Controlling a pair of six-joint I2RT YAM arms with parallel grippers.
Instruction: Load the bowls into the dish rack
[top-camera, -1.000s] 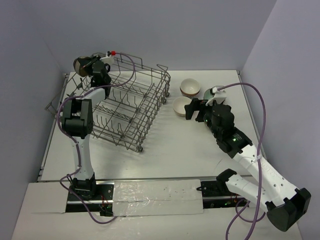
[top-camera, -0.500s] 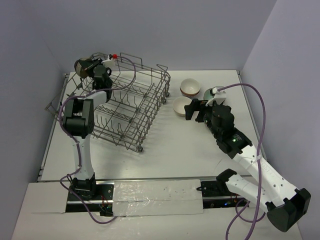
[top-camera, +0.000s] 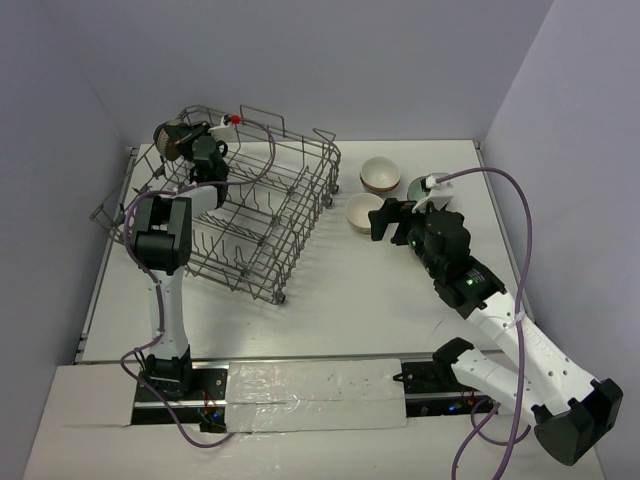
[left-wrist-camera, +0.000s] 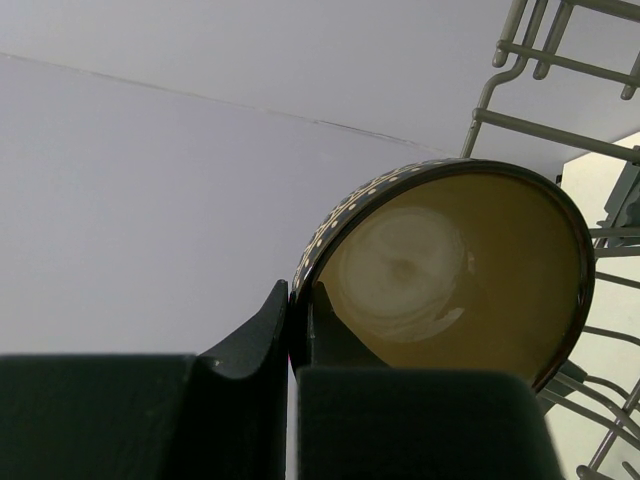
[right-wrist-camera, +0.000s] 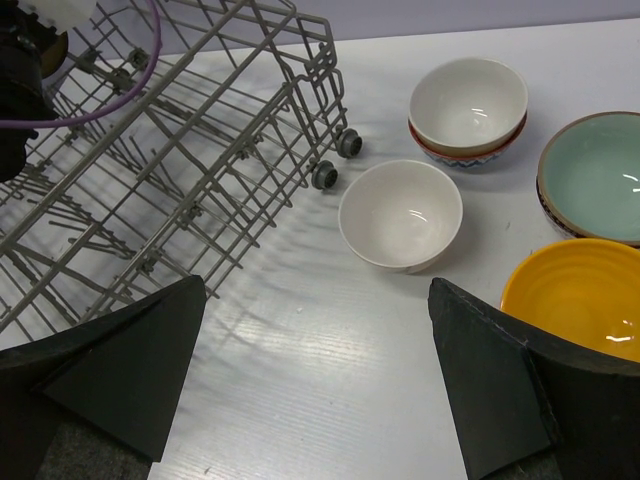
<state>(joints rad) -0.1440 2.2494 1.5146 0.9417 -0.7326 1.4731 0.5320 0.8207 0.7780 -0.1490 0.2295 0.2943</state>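
Bowls (right-wrist-camera: 467, 100) sit on the worktop (right-wrist-camera: 300, 330) beside the rack (top-camera: 312, 200). The left claw (left-wrist-camera: 296, 300), pinching a dotted bowl (left-wrist-camera: 450, 270) by its rim, holds it above the rack's far corner, seemingly to slot it between tines. The right claw (right-wrist-camera: 320, 370) gapes wide near a white bowl (right-wrist-camera: 400, 213).
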